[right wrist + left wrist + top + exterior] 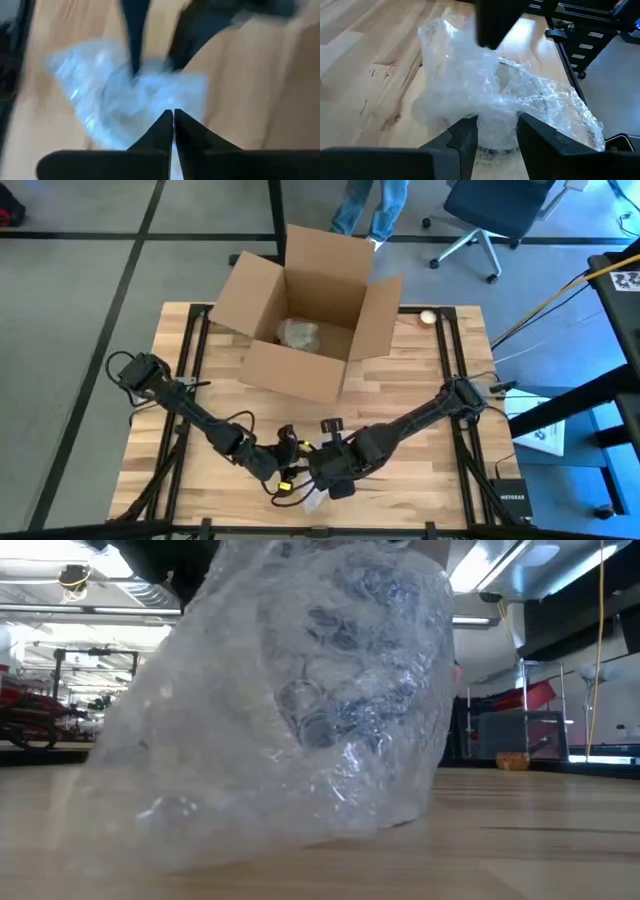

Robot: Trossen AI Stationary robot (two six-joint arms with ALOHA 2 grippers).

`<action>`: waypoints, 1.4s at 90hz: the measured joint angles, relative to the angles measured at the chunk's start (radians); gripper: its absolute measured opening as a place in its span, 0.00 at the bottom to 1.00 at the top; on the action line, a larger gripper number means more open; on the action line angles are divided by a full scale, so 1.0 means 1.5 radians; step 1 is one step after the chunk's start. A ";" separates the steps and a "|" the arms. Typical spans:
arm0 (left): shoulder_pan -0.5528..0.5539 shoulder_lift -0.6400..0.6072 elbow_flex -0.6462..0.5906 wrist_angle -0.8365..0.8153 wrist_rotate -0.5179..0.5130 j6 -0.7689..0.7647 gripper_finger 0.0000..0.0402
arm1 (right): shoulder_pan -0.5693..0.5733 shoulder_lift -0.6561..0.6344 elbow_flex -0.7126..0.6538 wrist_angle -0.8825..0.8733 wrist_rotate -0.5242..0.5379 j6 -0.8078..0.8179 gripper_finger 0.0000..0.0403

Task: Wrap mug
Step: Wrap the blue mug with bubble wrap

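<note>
A bundle of clear bubble wrap stands on the wooden table near its front edge, with its lower edge on the wood. The mug shows only dimly through it as a pale rim. Both grippers meet at the bundle. My left gripper comes in from the table's left and has the bundle's near part between its fingers. My right gripper comes from the right and is shut at the wrap's upper folds. My left gripper has the wrapped bundle's lower part between its two fingers, which lie nearly level from the table's left. The bundle rests on the table. My right gripper pinches a fold of the wrap at the bundle's top between shut fingertips, from above. The number of layers does not show.
An open cardboard box stands at the table's far middle with a wrapped lump inside. A small pale round thing lies at the far right. Bare wood lies left and right of the arms. A person's legs show beyond the table.
</note>
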 joint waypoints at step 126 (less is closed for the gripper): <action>-0.002 0.006 0.021 -0.035 -0.035 0.030 0.29 | 0.010 0.039 -0.032 0.039 -0.064 -0.017 0.00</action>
